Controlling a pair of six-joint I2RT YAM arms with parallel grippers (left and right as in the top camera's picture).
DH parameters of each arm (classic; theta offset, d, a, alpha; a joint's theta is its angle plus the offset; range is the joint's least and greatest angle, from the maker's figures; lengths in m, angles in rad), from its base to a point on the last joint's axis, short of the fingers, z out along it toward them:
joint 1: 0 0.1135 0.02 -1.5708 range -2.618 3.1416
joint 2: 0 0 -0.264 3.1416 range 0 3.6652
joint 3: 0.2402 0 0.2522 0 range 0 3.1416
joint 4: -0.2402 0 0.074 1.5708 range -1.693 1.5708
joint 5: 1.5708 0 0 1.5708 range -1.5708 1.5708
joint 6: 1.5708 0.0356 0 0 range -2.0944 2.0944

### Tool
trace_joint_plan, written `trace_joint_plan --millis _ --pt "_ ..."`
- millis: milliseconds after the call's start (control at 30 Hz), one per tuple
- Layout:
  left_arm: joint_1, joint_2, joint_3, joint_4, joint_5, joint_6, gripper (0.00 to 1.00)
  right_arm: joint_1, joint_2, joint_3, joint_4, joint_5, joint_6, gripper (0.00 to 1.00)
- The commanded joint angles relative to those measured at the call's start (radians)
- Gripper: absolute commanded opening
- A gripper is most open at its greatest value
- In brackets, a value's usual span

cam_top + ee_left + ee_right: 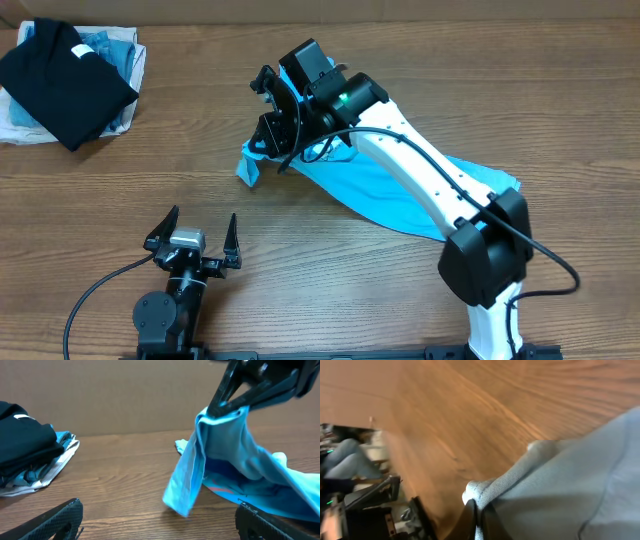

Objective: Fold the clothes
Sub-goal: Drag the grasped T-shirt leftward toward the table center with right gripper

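Nearest, at 7 o'clock above the table [330, 290]: left gripper [198, 224], jaws spread wide, nothing in them, idle and well apart from the cloth.

Mid-table, running from centre toward 3–4 o'clock: sky-blue t-shirt [375, 200], rumpled, partly under the right arm. Right gripper [217, 407] was pinched tight on one edge of it, holding that edge up off the wood so a flap hung down at the 9 o'clock end. The rest lay on the table.

Far, at 10 o'clock: black folded shirt [60, 80] on top of denim-blue and white folded garments [118, 52], apart from the t-shirt.

Progress, judged: early. No clean fold showed, the shirt wasn't flat or squared, and one lifted edge looked like the start of a fold-over. Laying it across, smoothing and the further folds were all left.

Counts: 1 t-shirt, 2 grippers, 1 black shirt. Under it at least one blue and one white layer; exact number couldn't be told.
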Motion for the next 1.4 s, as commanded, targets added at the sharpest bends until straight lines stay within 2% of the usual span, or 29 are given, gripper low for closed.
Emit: trace_joint_plan --millis 0,200,400,533,767,800,833,867,900,933,967,1133,1367 --pt "-0.006 -0.011 -0.004 -0.002 -0.006 0.022 1.00 0.010 -0.159 0.016 0.006 0.101 0.005 0.04" --pt "-0.006 -0.011 -0.004 -0.002 -0.006 0.022 1.00 0.010 -0.287 0.016 0.012 0.154 0.003 0.04" --pt "-0.006 -0.011 -0.004 -0.002 -0.006 0.022 1.00 -0.037 -0.330 0.016 0.011 0.588 0.004 0.04" --pt "-0.006 -0.011 -0.004 -0.002 -0.006 0.022 1.00 -0.145 -0.315 0.016 0.015 0.740 0.005 0.04" --pt "-0.006 -0.011 -0.004 -0.002 -0.006 0.022 1.00 -0.439 -0.217 0.014 0.137 0.761 0.008 0.04" --pt "-0.006 -0.011 -0.004 -0.002 -0.006 0.022 1.00 -0.472 -0.200 0.014 0.156 0.757 0.008 0.07" --pt "-0.006 -0.011 -0.004 -0.002 -0.006 0.022 1.00 -0.514 -0.171 0.014 0.179 0.746 0.008 0.17" --pt "-0.006 -0.011 -0.004 -0.002 -0.006 0.022 1.00 -0.543 -0.150 0.014 0.192 0.729 0.007 0.33" --pt "-0.006 -0.011 -0.004 -0.002 -0.006 0.022 1.00 -0.571 -0.128 0.014 0.195 0.703 0.007 0.68" --pt "-0.006 -0.011 -0.004 -0.002 -0.006 0.022 1.00 -0.595 -0.107 0.014 0.193 0.670 0.007 0.96" --pt "-0.006 -0.011 -0.004 -0.002 -0.006 0.022 1.00 -0.617 -0.091 0.014 0.183 0.639 0.007 1.00" --pt "-0.006 -0.011 -0.004 -0.002 -0.006 0.022 1.00 -0.687 -0.070 0.014 0.080 0.542 0.049 1.00" --pt "-0.006 -0.011 -0.004 -0.002 -0.006 0.022 1.00 -0.673 -0.149 0.014 -0.107 0.420 0.113 1.00"
